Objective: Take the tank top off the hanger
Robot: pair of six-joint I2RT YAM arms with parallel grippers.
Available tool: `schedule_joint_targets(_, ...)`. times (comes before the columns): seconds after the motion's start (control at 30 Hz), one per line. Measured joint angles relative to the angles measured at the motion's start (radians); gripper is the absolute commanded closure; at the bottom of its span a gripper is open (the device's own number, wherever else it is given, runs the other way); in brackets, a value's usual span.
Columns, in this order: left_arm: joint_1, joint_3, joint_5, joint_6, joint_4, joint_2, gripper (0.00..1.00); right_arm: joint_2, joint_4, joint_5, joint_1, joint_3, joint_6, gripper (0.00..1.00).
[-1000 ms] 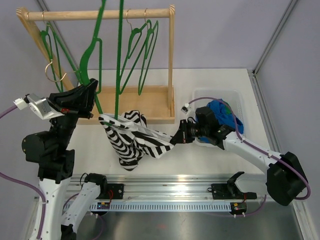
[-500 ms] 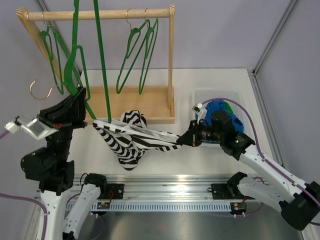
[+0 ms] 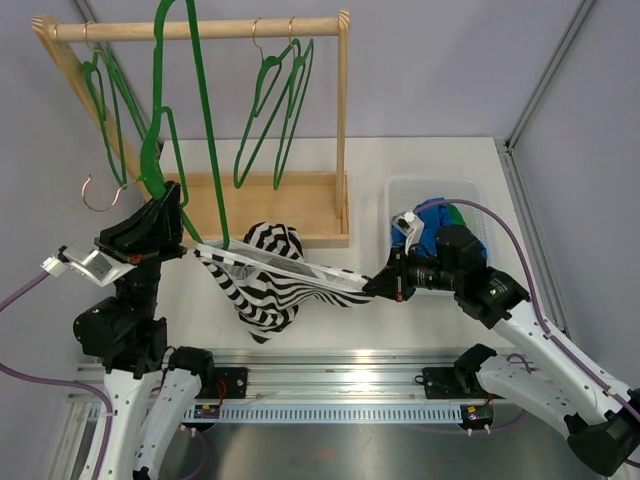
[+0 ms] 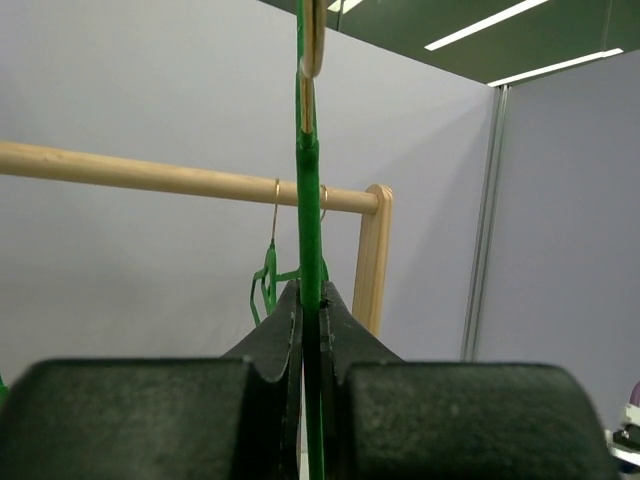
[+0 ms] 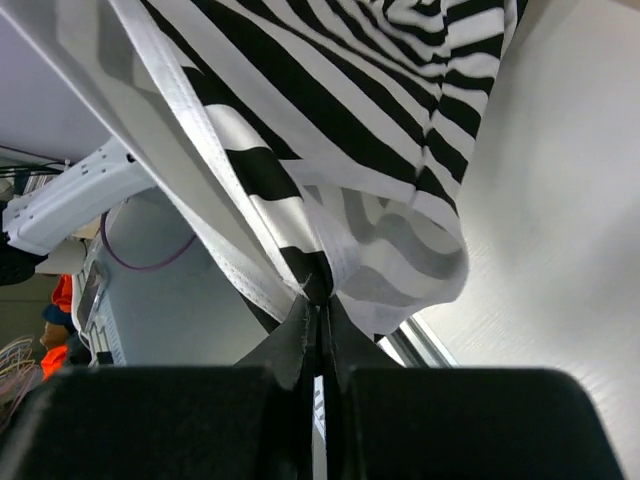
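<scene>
Left end effector point(image 3: 173, 203), left of centre, is clamped on the green hanger point(image 3: 150, 170). Right end effector point(image 3: 380, 287), right of centre, pinches the striped top point(image 3: 265, 300). Rack point(image 3: 200, 28) fills the upper left. The top stretches mid-frame above the table point(image 3: 430, 165). Its join with the hanger is unclear, and the hanger runs off the top edge.

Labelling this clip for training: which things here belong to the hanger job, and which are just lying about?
In the job: tank top, held hanger, left gripper, right gripper.
Lying about: wooden rack, spare hangers, bin, blue clothes.
</scene>
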Motion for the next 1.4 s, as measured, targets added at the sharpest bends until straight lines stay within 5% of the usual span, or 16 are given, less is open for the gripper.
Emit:
schedule_joint_targets(0.43,0.001,0.023,0.151,-0.132,0.306,0.185,1.00,0.116,0.304,-0.253,-0.001,-0.021,0.190,1.00)
schedule_joint_targets(0.77,0.001,-0.052,0.175,-0.366,0.523,0.206,1.00,0.446,0.248,-0.100,0.161,0.280,0.131,1.00)
schedule_joint_targets(0.9,0.001,-0.034,0.135,-0.290,0.324,0.114,0.93,0.443,0.158,0.024,0.184,0.259,0.093,1.00)
schedule_joint_targets(1.17,0.002,0.158,0.027,-0.050,-0.267,-0.093,1.00,0.176,-0.090,0.226,0.183,0.209,0.010,1.00)
schedule_joint_targets(1.4,0.003,0.314,-0.142,0.037,-0.704,-0.048,1.00,-0.023,-0.360,0.450,0.182,0.361,-0.083,1.00)
